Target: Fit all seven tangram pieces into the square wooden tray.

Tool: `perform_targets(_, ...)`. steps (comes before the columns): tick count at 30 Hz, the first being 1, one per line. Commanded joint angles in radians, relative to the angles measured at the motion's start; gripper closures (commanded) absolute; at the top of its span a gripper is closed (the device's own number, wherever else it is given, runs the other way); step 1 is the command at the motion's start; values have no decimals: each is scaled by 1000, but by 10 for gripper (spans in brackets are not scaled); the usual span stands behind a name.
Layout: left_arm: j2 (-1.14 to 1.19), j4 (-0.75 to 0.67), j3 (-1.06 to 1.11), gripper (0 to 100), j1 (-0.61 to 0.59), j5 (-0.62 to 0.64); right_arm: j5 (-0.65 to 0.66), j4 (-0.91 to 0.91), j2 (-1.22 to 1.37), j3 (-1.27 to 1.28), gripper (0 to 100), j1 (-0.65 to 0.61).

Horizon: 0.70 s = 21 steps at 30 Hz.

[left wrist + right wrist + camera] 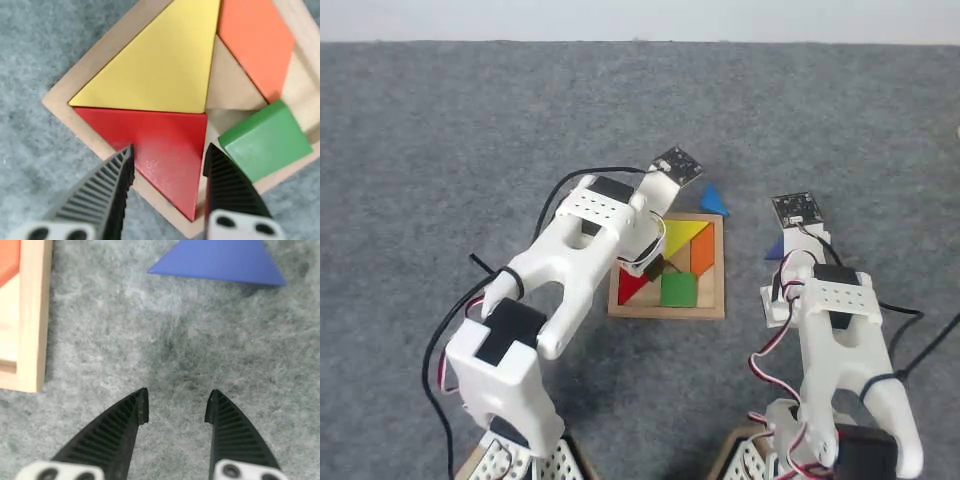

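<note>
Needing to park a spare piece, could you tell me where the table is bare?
Bare: the grey mat left of the wooden tray, and beyond the blue triangle. Crowded: the tray under the left end effector.

Left end effector [170,150] and right end effector [179,391] both gape downward.

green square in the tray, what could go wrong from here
1. The green square wooden piece looks skewed in the square wooden tray, bare wood beside it; it may block the remaining pieces.
2. The open left gripper straddles the red triangle piece's corner; closing could nudge it away from the yellow triangle piece.
3. The blue triangle piece lies flat on grey felt before the open right gripper; it may slip when pinched.
</note>
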Motion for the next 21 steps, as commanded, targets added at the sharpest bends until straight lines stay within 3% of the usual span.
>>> perform_targets(1,-95,-15,-7,778,-5,-2,5,-16,-39,0,796,-12)
perform_targets(6,-233,14,1,778,46,11,5,-16,-39,0,796,-12)
perform_targets(10,-293,31,7,778,163,28,5,-16,-39,0,796,-12)
perform_targets(14,-230,6,21,778,247,35,-3,-16,-39,0,796,-12)
perform_targets(21,-95,-18,22,779,255,43,-15,-16,-39,0,796,-12)
